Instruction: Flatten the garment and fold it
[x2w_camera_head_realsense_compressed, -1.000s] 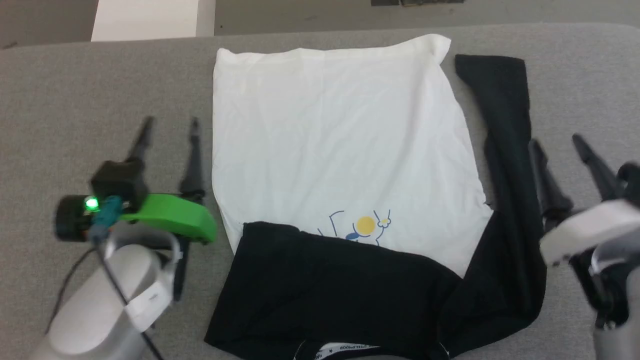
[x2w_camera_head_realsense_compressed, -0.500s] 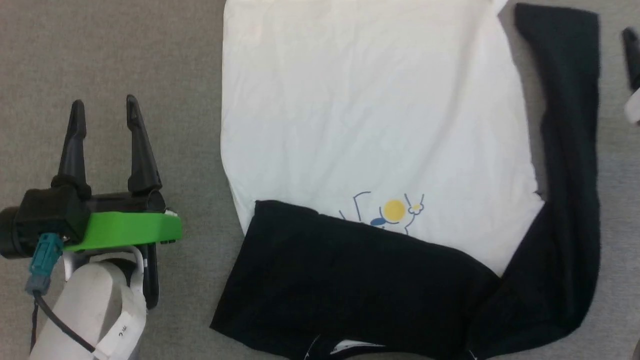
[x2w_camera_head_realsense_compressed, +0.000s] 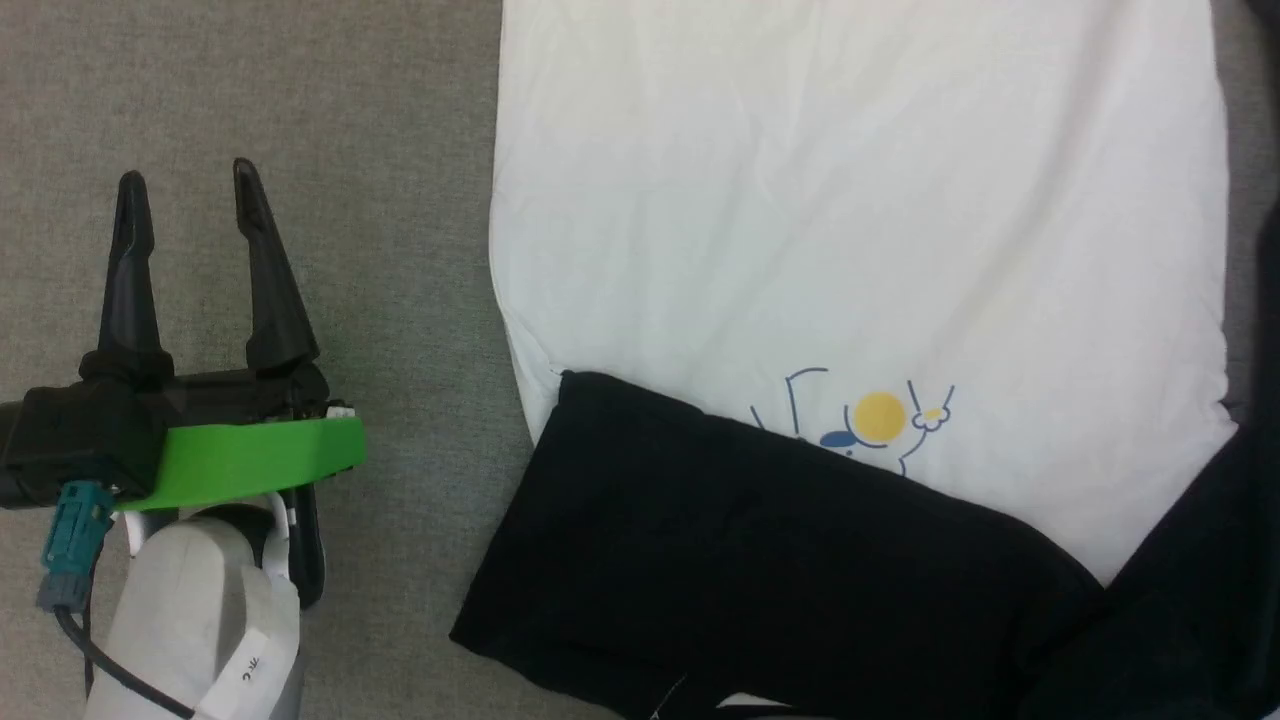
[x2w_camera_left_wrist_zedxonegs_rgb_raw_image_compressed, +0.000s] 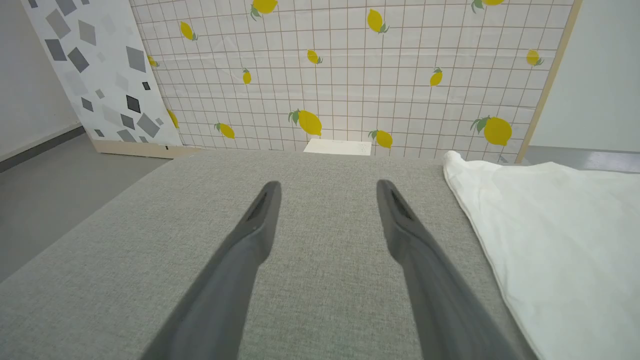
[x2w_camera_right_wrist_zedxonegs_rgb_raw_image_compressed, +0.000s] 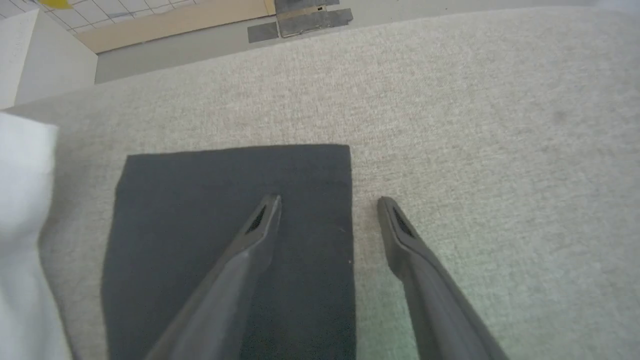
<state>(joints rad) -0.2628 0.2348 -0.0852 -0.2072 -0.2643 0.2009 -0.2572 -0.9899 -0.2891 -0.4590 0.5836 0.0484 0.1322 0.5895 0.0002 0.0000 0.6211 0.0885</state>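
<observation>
The garment (x2w_camera_head_realsense_compressed: 850, 220) lies spread on the grey surface, its white body wide and fairly smooth. One black sleeve (x2w_camera_head_realsense_compressed: 760, 570) is folded across the lower front, just below the yellow-circle print (x2w_camera_head_realsense_compressed: 878, 418). The other black sleeve (x2w_camera_right_wrist_zedxonegs_rgb_raw_image_compressed: 235, 235) stretches out flat along the shirt's right side. My left gripper (x2w_camera_head_realsense_compressed: 188, 180) hovers open over bare fabric-covered surface left of the shirt, nothing between its fingers; the shirt's white edge (x2w_camera_left_wrist_zedxonegs_rgb_raw_image_compressed: 565, 240) lies to its right. My right gripper (x2w_camera_right_wrist_zedxonegs_rgb_raw_image_compressed: 327, 202) stands open above the outstretched sleeve's cuff edge, one finger over the black cloth, the other over grey surface.
The grey upholstered surface (x2w_camera_head_realsense_compressed: 300, 100) extends left of the shirt. Beyond its far edge stand a lemon-patterned tiled panel (x2w_camera_left_wrist_zedxonegs_rgb_raw_image_compressed: 350, 75), a speckled board (x2w_camera_left_wrist_zedxonegs_rgb_raw_image_compressed: 100, 75) and a small white box (x2w_camera_left_wrist_zedxonegs_rgb_raw_image_compressed: 340, 146). Floor and dark mats (x2w_camera_right_wrist_zedxonegs_rgb_raw_image_compressed: 300, 20) lie past the far edge.
The head camera has dipped and shifted closer, so the shirt fills more of the picture and the right gripper has left the head view. The left gripper stays open.
</observation>
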